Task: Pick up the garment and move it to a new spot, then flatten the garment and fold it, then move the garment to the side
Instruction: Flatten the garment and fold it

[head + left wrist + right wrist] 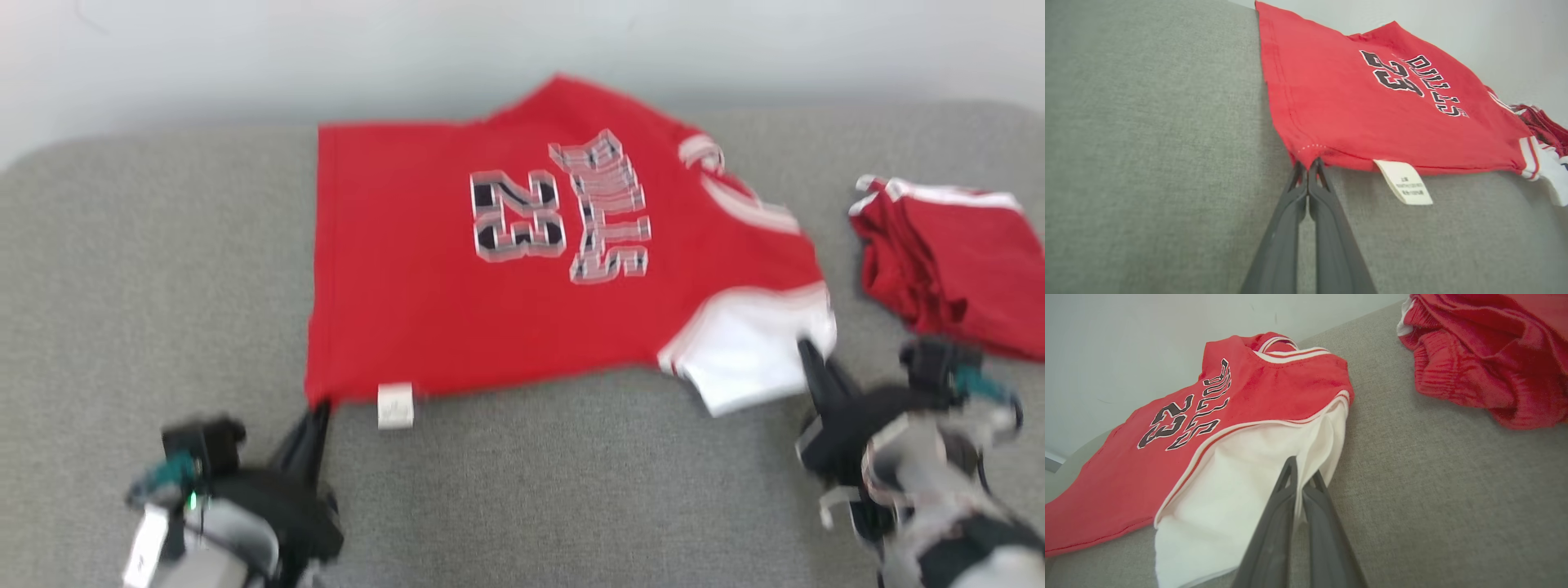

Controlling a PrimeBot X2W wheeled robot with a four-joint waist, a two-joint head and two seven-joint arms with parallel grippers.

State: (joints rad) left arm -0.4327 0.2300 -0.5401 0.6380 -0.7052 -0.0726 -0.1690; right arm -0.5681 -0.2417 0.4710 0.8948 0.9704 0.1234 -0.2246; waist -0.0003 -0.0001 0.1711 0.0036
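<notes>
Left tool (320,408) is pressed together right on the near hem corner of the red jersey (408,269), and the left wrist view shows that corner (1306,153) nipped at the fingertips (1316,165). Over on the other side, the right tool (804,347) is closed as well, pinching the edge of the white sleeve (751,359) with cloth caught between its fingers (1290,465).

So here's the layout that matters. The jersey is face up over the grey cloth-covered bench (147,245), held by its near edge and still moving, and all of it stretches away from the two tools toward the wall (245,49). Its long axis runs across the robot, hem to the left and collar to the right. Each arm has the end nearest it, both on the near edge. By my reading that sets up laying the jersey down spread out and letting go, and the two arms would need to travel evenly or the cloth will skew.

A white care label (396,406) pokes out of the near edge just beside the left tool.

Room to work? Plenty of bare bench to the left. To the right sits a second red garment (955,261), crumpled, close to the right tool and near the sleeve but not touching the jersey. Its far edge lies close to the wall.
</notes>
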